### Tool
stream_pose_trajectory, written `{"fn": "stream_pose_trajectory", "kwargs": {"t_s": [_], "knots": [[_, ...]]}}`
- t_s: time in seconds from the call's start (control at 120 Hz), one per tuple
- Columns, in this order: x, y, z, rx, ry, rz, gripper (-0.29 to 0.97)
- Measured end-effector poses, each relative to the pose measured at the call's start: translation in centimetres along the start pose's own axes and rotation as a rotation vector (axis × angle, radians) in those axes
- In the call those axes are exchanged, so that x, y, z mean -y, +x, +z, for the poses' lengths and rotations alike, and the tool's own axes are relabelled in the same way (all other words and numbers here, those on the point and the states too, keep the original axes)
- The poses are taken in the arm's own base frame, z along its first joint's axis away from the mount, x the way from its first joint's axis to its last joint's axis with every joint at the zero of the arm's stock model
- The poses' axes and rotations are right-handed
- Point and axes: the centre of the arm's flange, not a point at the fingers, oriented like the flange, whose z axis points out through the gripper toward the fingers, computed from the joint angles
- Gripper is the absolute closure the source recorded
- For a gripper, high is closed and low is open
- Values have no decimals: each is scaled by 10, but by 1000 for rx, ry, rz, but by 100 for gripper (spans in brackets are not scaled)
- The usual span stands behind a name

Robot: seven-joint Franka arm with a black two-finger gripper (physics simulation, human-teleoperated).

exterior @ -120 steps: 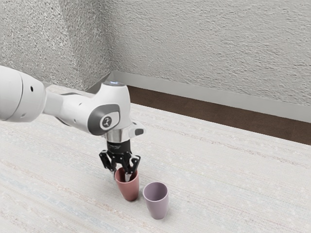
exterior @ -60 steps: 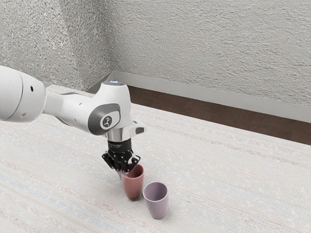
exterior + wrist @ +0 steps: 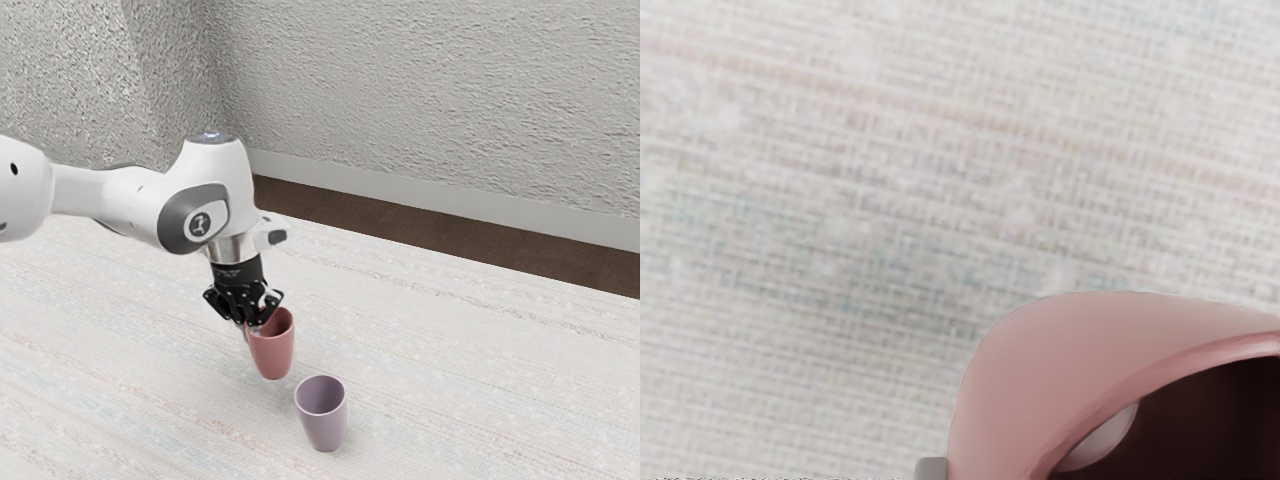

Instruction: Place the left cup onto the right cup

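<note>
The pink cup (image 3: pixel 273 345) had lifted clear of the table (image 3: pixel 480 380) since half a second earlier. It hung tilted at the exterior frame's lower centre-left, its rim pinched between the gripper's (image 3: pixel 254 318) narrowed jaws. The lilac cup (image 3: pixel 321 410) stood just lower right of it, so the carry across likely remained.

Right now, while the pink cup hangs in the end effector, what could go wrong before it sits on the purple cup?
The end effector pinches the pink cup only at its rim, and the cup hangs tilted, so it may slip. The purple cup stands free on the table close by; a low sideways move could knock it over. Set down tilted, the pink cup might slide off the purple rim.
</note>
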Motion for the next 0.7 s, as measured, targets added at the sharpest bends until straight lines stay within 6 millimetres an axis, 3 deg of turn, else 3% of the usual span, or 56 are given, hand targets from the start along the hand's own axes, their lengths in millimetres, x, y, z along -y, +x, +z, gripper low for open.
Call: {"fn": "stream_pose_trajectory", "kwargs": {"t_s": [0.183,0.325,0.7], "knots": [[-2,-11,-32,-52,-26,-14,78],[-23,-29,-49,-77,-36,7,78],[-58,-76,-68,-107,-38,-16,78]]}}
